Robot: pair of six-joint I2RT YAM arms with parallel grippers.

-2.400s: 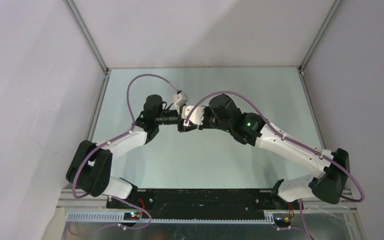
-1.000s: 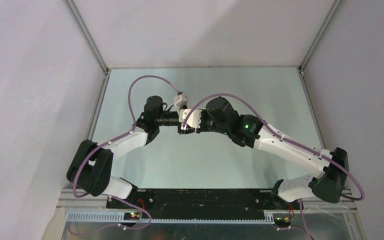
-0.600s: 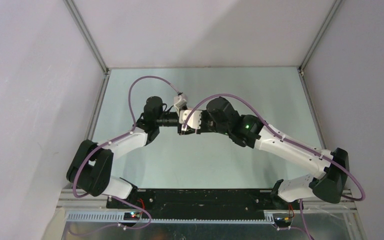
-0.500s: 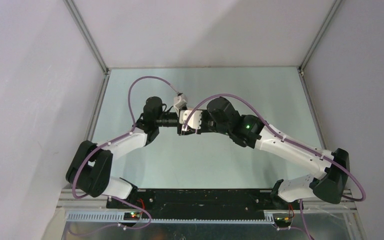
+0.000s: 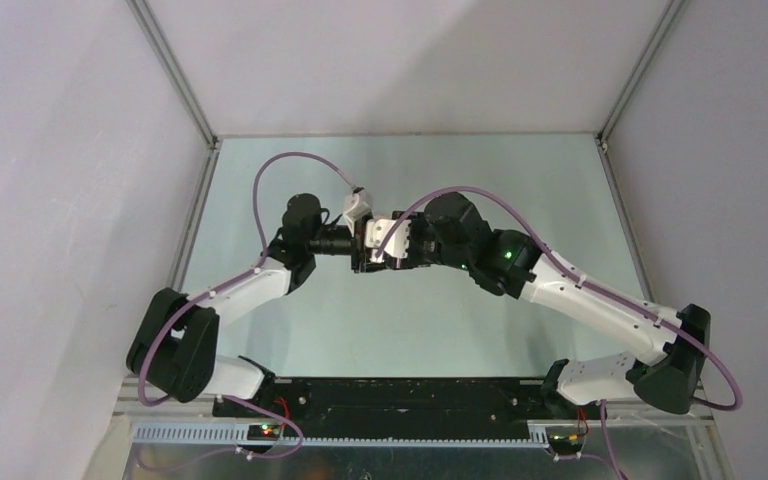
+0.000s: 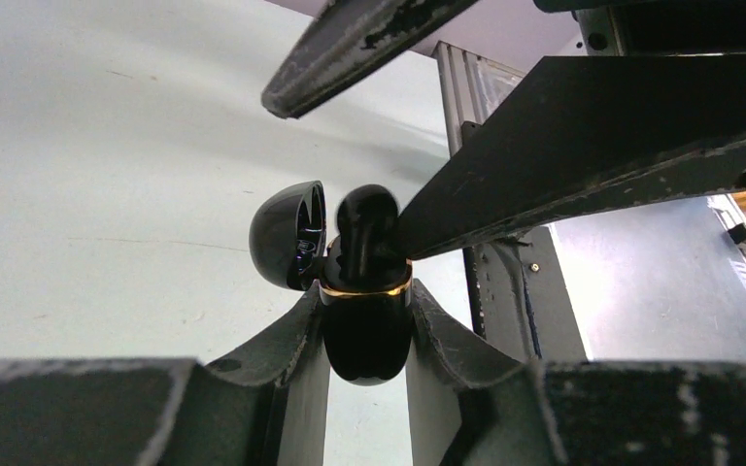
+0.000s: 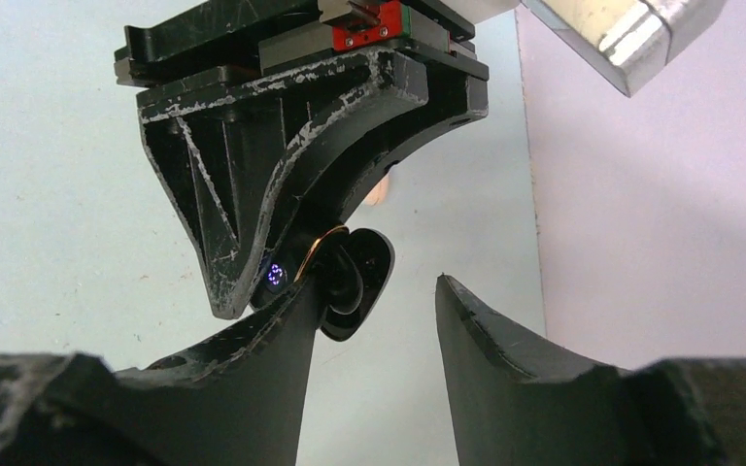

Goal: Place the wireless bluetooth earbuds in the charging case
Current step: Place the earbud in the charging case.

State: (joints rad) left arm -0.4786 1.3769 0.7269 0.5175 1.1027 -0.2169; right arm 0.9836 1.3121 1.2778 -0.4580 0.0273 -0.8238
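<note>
Table, pale green, spreads below the work. Above its middle the left gripper is clamped tight on the charging case, which is black with a gold rim, its lid swung open at ten o'clock. The right gripper has its jaws parted and holds nothing. One finger touches, from two o'clock, the black earbud, which stands in the case's mouth at twelve o'clock from the left grip.
</note>
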